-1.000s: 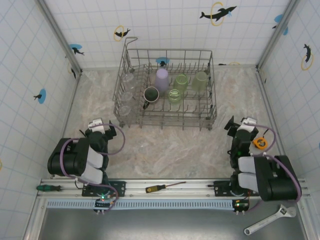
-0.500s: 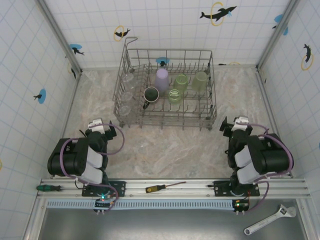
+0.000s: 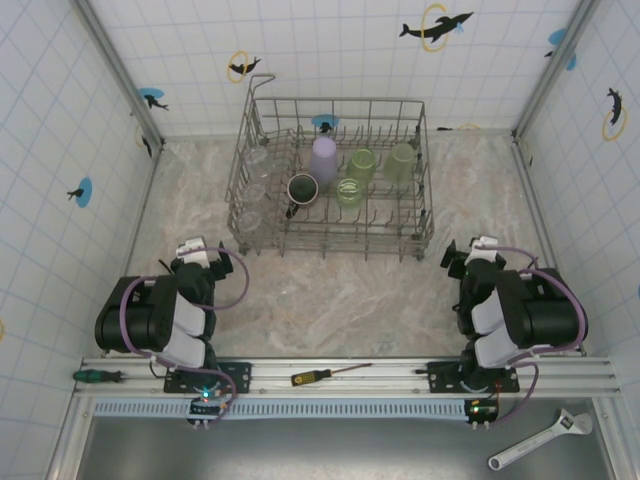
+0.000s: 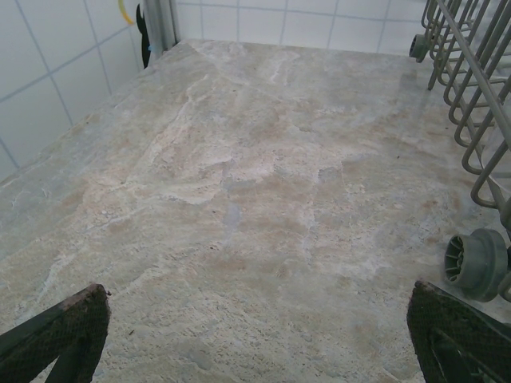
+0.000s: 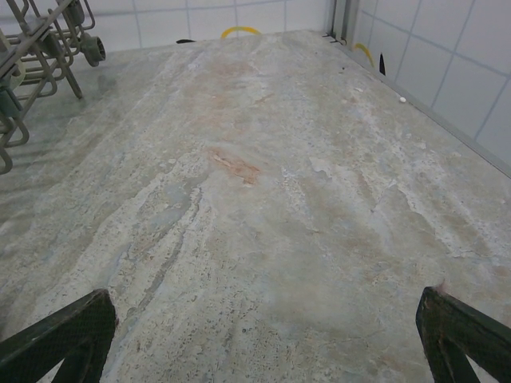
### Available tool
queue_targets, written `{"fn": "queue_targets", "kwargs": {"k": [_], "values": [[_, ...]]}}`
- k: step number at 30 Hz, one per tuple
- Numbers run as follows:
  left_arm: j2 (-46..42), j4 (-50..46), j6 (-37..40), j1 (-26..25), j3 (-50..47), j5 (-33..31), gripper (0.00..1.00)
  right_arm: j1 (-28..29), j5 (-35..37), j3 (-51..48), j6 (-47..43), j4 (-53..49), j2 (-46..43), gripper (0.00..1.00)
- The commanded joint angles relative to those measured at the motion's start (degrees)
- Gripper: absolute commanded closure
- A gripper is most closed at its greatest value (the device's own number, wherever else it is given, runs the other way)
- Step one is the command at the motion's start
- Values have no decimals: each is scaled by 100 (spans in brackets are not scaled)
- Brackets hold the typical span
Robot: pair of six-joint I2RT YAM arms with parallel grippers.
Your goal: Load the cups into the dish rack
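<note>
Top external view: the dish rack (image 3: 335,243) stands at the far middle of the marble-patterned tabletop (image 3: 340,290), close to the back wall. Inside it sit a lavender cup (image 3: 324,158), a black mug (image 3: 302,188) just in front and to its left, three green tumblers (image 3: 361,164) to the right, and clear glasses (image 3: 254,165) along the left side. The left hand (image 3: 203,255) hangs near the rack's near-left corner and the right hand (image 3: 468,252) near its near-right corner, both apart from it. Left wrist view shows dark fingers (image 4: 76,323) spread wide over bare tabletop with nothing between them, and a rack wheel (image 4: 475,263) near the right-side finger. Right wrist view shows its fingers (image 5: 72,331) equally wide apart and empty.
</note>
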Motion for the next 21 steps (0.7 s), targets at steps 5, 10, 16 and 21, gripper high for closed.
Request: {"fn": "queue_targets", "kwargs": {"k": [5, 10, 16, 21], "values": [[21, 13, -38, 60, -79, 100, 2, 3, 14, -166, 37, 54, -62, 0], [18, 12, -40, 60, -76, 100, 2, 4, 20, -166, 39, 59, -63, 0], [16, 15, -40, 60, -82, 100, 2, -1, 7, -131, 39, 3, -53, 0], [22, 12, -37, 60, -80, 100, 2, 3, 5, -148, 39, 32, -56, 0]]}}
